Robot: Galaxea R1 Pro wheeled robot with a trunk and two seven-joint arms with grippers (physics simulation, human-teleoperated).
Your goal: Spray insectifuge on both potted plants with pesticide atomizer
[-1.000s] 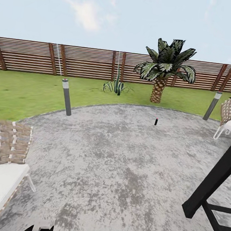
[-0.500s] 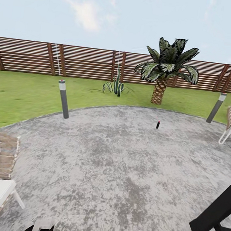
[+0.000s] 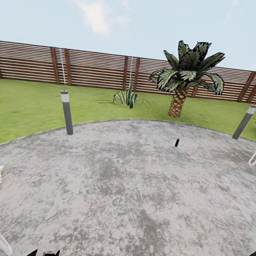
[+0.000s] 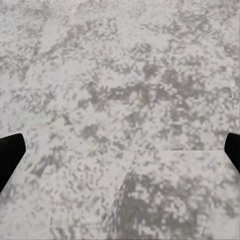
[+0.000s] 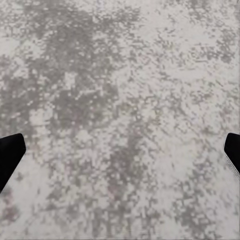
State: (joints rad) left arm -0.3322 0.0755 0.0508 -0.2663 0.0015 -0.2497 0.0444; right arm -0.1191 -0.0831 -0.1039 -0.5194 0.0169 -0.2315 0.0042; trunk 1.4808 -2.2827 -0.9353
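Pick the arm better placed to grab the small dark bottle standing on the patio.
Right, tentatively: the bottle stands right of centre, far ahead. Both the left hand and right hand are open over bare paving.

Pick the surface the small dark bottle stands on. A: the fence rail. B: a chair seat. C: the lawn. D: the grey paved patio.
D: the small dark bottle stands upright on the grey paved patio, short of the lawn and the palm.

Two grey lamp posts stand at the patio's edge, one on the left (image 3: 66, 112) and one on the right (image 3: 244, 121). There is one palm tree (image 3: 184, 80), one small bottle (image 3: 177, 142) and one spiky plant (image 3: 128, 96).
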